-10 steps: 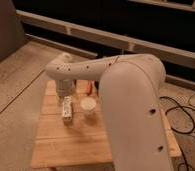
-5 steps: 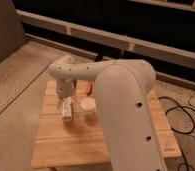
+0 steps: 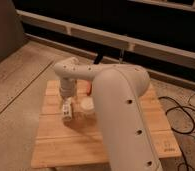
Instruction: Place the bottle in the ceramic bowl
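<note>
Standing spread apart over the bottle [image 3: 67, 114] toward the table's [image 3: 58, 145] left edge, the jaws have the cup [image 3: 87, 105] just beside.

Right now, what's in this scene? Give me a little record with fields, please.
table: wooden slats
arm: big, white, reaching down over the table
gripper: open, low over the table's left part, right at the bottle
bottle: slim, whitish, on the table under the gripper
cup: white, beside the bottle
ceramic bowl: not visible
</note>
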Robot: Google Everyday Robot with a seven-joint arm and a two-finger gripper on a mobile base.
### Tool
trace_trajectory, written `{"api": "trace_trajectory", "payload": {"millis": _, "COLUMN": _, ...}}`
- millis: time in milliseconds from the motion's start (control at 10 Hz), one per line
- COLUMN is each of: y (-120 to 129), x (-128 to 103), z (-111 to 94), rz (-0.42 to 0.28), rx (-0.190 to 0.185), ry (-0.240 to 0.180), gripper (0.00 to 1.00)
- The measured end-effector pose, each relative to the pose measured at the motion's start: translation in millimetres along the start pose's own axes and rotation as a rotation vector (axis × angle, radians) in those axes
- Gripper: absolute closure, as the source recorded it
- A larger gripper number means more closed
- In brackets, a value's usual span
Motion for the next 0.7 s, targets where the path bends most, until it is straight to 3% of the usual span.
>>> {"api": "trace_trajectory", "payload": {"millis": 200, "y": 7, "x": -8, "z": 15, "rz": -0.006, "rx": -0.055, "ry": 0.005, "gripper": 0.35}}
{"api": "trace_trajectory", "payload": {"millis": 600, "y": 5, "x": -5, "z": 35, "rz": -0.005, "rx": -0.088, "ry": 0.047, "gripper": 0.35}}
{"api": "trace_trajectory", "payload": {"millis": 700, "y": 3, "x": -1, "z": 41, "rz": -0.014, "rx": -0.106, "ry": 0.066, "gripper": 0.43}}
